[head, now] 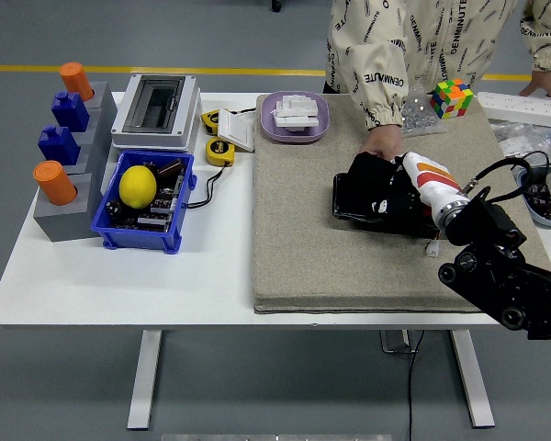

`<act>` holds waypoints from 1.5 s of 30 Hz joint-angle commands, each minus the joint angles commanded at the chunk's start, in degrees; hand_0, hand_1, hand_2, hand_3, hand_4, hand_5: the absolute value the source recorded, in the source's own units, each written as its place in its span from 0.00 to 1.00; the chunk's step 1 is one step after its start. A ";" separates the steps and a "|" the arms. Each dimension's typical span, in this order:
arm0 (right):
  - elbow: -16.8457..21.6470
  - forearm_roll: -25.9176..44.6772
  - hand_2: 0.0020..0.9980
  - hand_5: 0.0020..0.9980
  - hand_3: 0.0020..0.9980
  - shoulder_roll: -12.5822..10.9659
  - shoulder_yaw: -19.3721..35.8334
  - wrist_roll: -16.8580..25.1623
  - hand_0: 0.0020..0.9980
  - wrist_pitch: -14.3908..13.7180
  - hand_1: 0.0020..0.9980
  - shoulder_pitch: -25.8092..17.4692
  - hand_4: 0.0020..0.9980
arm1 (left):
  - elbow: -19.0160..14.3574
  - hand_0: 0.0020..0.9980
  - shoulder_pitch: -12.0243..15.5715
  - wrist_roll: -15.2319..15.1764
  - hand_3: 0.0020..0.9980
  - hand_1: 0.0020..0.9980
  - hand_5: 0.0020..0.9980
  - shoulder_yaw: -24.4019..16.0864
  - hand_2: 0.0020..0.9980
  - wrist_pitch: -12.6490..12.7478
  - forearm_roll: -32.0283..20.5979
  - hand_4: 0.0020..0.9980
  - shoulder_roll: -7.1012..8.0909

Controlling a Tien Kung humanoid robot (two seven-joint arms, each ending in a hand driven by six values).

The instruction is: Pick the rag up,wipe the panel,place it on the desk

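Rag and panel are hard to tell apart from where I stand: the black panel [358,204] lies flat on the grey felt mat [303,239], right of its middle, and the robot's right hand [386,184] sits on top of it, dark against dark. A dark bunched mass under that hand may be the rag, but I cannot make it out for certain, nor can I tell whether the fingers are curled or spread. The white and orange wrist [427,182] slants up from the lower right, with the black arm [496,266] behind it reaching off the picture's right edge. A person's hand [382,143] rests on the mat at the panel's far edge, touching or just beside the robot's hand. Behind it the person in a cream printed jacket [413,46] stands at the table's far side. A colourful puzzle cube [451,97] sits near the mat's far right corner, and a purple tray [295,117] holding white pieces sits at the mat's far left corner. Left of the mat, on the white table [119,285], a blue bin [147,204] holds a yellow lemon [138,186], with a grey box [156,110] behind it and a grey stand of blue and orange blocks [62,147] further left.
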 joint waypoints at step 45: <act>0.20 -0.45 0.44 0.17 0.48 -5.84 1.45 -0.30 0.29 0.83 0.41 -2.74 0.96 | 0.04 0.61 0.49 0.00 0.56 0.64 0.44 -0.72 0.66 0.03 -0.01 0.63 -0.16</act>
